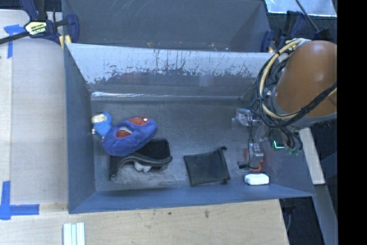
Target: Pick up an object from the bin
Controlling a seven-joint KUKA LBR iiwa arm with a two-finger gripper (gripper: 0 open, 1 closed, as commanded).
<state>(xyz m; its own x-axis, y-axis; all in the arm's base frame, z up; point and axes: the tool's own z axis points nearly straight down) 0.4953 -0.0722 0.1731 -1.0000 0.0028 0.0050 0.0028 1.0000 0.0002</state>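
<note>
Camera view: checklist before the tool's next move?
1. Position: tool next to the small white piece, front right corner: ok.
2. Spacing: white piece apart from the dark square pad: ok.
3. Path: blue plush toy and the black thing under it lie far left: ok.
4. Contact between tool and white piece: cannot tell.
5. Clearance from the bin's right wall: cannot tell.

Small white block (256,179), oblong with rounded ends, lies flat on the bin (189,123) floor in the near-right corner. Long side runs left-right. Just right of black pouch (207,168), not touching it.
</note>
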